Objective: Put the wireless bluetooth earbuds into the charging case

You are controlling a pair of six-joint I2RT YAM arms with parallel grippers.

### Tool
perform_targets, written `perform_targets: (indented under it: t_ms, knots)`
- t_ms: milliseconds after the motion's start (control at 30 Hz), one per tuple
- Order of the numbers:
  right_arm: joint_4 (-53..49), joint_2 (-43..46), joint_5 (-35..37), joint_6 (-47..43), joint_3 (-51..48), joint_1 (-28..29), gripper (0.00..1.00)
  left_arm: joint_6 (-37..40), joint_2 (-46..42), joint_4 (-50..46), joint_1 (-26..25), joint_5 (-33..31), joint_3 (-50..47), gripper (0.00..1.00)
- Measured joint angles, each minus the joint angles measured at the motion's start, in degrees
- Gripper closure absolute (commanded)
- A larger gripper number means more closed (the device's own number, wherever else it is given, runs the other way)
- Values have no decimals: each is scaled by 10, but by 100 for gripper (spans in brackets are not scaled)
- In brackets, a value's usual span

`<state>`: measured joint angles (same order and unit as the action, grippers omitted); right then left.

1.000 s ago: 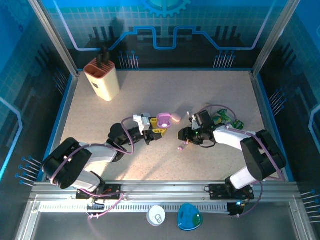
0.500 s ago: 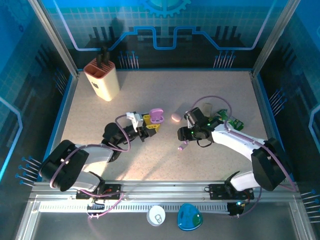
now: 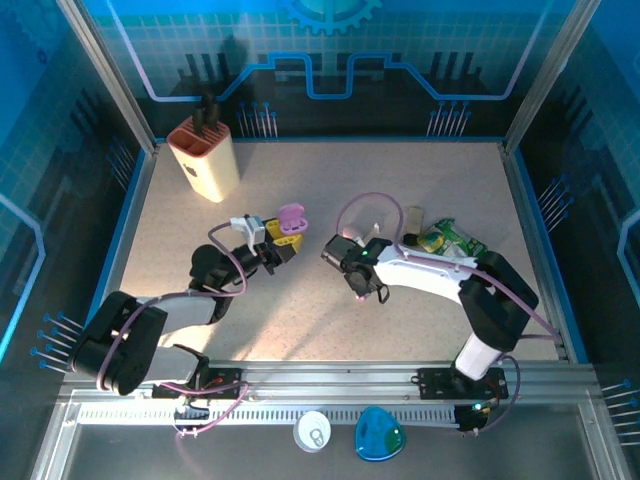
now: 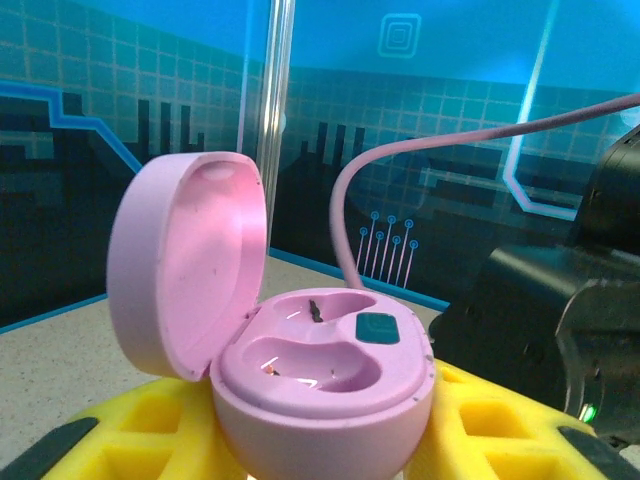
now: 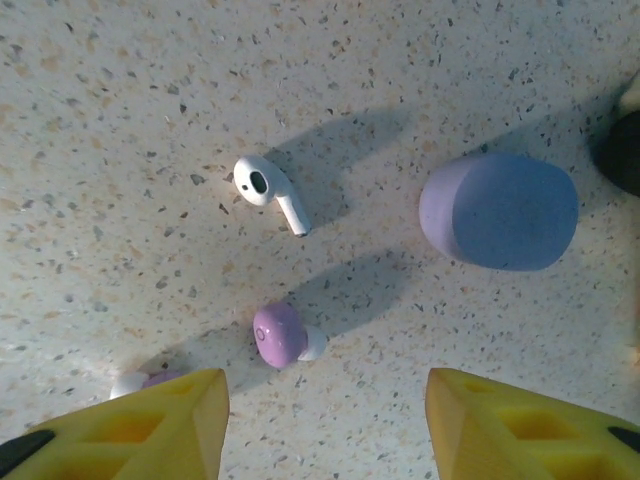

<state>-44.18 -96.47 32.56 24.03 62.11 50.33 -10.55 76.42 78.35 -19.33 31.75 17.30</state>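
right gripper [image 5: 322, 425] turned in place over lavender earbud [image 5: 280, 335]; left gripper [image 3: 283, 240] carried case [image 4: 320, 375] leftward.

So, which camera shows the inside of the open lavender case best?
The left wrist view: the open lavender case is close, lid up, both earbud wells plainly empty. The top external view gives it as a small shape gripped in the left pincer.

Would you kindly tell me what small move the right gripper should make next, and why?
Probably lower the right gripper around the lavender earbud and close. Its jaws stand open and empty above the table, and that bud lies loose just below them. The left gripper holds the open lavender case, whose two wells look empty.
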Motion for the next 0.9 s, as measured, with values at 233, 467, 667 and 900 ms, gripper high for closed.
perform_targets:
  t_ms: [233, 467, 667, 900]
  knots:
    - [-21, -50, 22, -21, 34, 3, 50, -1, -3, 0, 0, 0, -10, 62]
    - [-28, -86, 24, -25, 44, 3, 55, -1, -4, 0, 1, 0, -10, 62]
    - [-30, -97, 31, -26, 44, 4, 62, -1, -4, 0, 1, 0, -11, 62]
    - [-30, -104, 30, -27, 45, 4, 62, -1, -4, 0, 1, 0, -14, 62]
